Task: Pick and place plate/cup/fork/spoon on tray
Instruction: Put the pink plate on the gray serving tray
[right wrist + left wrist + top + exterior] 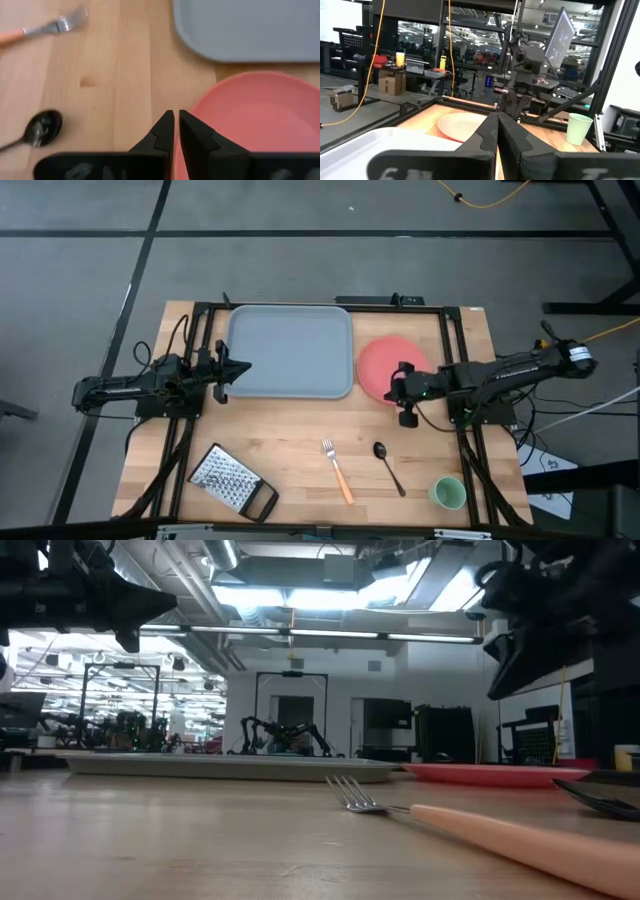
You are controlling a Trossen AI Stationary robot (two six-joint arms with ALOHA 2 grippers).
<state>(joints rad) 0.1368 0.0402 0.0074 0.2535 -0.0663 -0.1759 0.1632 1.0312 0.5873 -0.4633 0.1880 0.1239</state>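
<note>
Pale wood table (300, 430), grey tray (290, 350), lit workshop behind

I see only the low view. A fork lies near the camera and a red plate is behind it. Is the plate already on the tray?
Observer: No. The plate lies on the table, beside the tray, on its right side.
Operator: Which gripper is near the plate?
Observer: The right gripper, above the plate's near edge; its fingers are nearly together and hold nothing.
Operator: Is the cup somewhere?
Observer: Yes, the cup stands at the table's front right corner.
</note>
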